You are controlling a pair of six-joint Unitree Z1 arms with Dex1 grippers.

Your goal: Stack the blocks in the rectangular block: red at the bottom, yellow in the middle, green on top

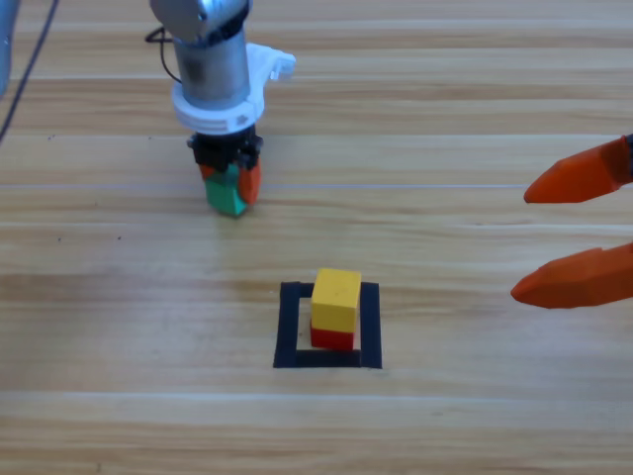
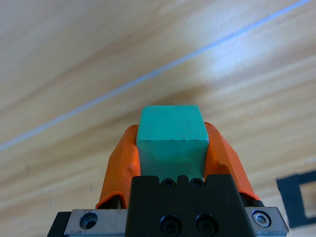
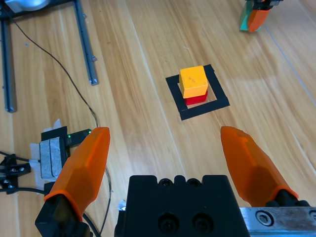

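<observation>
From above, the left pincer (image 1: 231, 184) is pinching the small teal-green cube (image 1: 227, 193), up-left of the black tape outline (image 1: 287, 327) holding the yellow cube (image 1: 335, 297) atop the red cube (image 1: 332, 338).

Left wrist: orange jaws are clamping the teal-green cube's sides above the wooden surface (image 2: 74, 59).

Right wrist: the right pincer (image 3: 170, 155) is waiting spread, right of the outline.

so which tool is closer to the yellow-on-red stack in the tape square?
Left, marginally. The left tool, shut on the small teal-green cube, sits up-left of the small yellow cube atop the small red cube. The right tool waits open at the right edge.
</observation>
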